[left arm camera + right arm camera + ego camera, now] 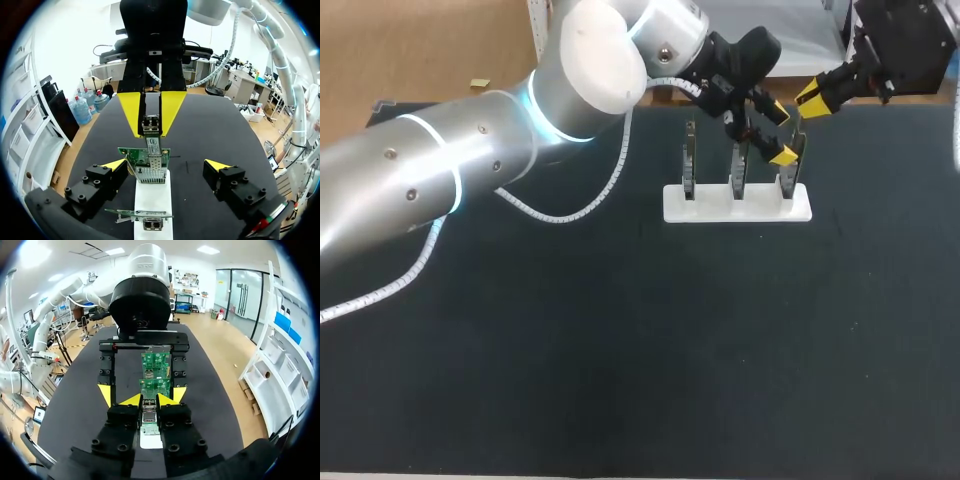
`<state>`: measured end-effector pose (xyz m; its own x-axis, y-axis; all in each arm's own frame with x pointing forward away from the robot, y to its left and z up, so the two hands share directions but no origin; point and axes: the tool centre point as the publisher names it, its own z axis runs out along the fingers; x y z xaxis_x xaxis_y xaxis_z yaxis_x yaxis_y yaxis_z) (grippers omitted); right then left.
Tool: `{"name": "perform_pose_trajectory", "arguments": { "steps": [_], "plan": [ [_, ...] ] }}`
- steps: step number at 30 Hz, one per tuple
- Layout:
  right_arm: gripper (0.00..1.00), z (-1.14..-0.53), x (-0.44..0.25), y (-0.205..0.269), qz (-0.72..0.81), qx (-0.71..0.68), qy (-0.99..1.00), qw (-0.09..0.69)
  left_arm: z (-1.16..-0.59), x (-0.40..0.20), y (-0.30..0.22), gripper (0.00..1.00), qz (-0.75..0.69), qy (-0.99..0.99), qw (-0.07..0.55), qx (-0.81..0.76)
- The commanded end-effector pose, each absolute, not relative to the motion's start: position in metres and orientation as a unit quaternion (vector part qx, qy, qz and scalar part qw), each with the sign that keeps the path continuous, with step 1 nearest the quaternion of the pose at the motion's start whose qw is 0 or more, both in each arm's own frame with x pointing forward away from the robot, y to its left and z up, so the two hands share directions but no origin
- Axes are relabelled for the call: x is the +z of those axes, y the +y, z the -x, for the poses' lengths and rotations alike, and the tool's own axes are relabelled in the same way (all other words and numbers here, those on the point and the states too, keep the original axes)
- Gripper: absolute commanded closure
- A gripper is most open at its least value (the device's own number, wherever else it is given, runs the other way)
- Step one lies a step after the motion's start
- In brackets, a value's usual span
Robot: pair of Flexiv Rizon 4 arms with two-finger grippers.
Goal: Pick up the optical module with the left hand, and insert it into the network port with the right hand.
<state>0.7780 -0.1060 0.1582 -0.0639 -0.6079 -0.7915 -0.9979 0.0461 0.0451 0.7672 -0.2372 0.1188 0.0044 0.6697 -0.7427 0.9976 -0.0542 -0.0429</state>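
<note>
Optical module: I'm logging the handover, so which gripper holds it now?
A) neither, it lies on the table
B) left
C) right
C: the right gripper clamps the optical module between its yellow fingers, while the left gripper stands open.

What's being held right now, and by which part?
The right gripper pinches the optical module by the sides of its end farthest from the network card. The left gripper is open, holding nothing.
</note>
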Motion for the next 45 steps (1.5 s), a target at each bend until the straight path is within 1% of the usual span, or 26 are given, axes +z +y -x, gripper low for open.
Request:
{"name": "perform_pose_trajectory", "arguments": {
  "steps": [1,2,3,10,25,26,27,28,29,45],
  "plan": [
    [0.93,-0.778,0.157,-0.105,0.611,0.317,0.658,0.305,-0.768,0.119,-0.238,0.0,-0.657,0.635,0.264,-0.308],
    [0.45,-0.778,0.157,-0.105,0.611,0.317,0.658,0.305,-0.768,0.119,-0.238,0.0,-0.657,0.635,0.264,-0.308],
    [0.0,-0.778,0.157,-0.105,0.61,0.317,0.659,0.305,-0.768,0.119,-0.238,0.0,-0.657,0.635,0.264,-0.308],
    [0.0,-0.78,0.17,-0.109,0.581,0.359,0.659,0.316,-0.768,0.119,-0.238,0.0,-0.657,0.635,0.264,-0.308],
    [0.0,-0.784,0.197,-0.105,0.594,0.356,0.639,0.335,-0.768,0.119,-0.238,0.0,-0.657,0.635,0.264,-0.308],
    [0.26,-0.784,0.197,-0.104,0.594,0.356,0.639,0.335,-0.768,0.119,-0.238,0.0,-0.657,0.635,0.264,-0.308],
    [0.56,-0.784,0.197,-0.104,0.594,0.354,0.639,0.336,-0.768,0.119,-0.238,0.0,-0.657,0.635,0.264,-0.308],
    [0.82,-0.784,0.197,-0.104,0.594,0.352,0.64,0.338,-0.768,0.119,-0.238,0.0,-0.657,0.635,0.264,-0.308],
    [1.0,-0.784,0.197,-0.104,0.593,0.351,0.641,0.338,-0.768,0.119,-0.238,0.0,-0.657,0.635,0.264,-0.308],
    [1.0,-0.781,0.184,-0.103,0.598,0.354,0.643,0.322,-0.768,0.119,-0.238,0.0,-0.657,0.635,0.264,-0.308]
  ]
}}
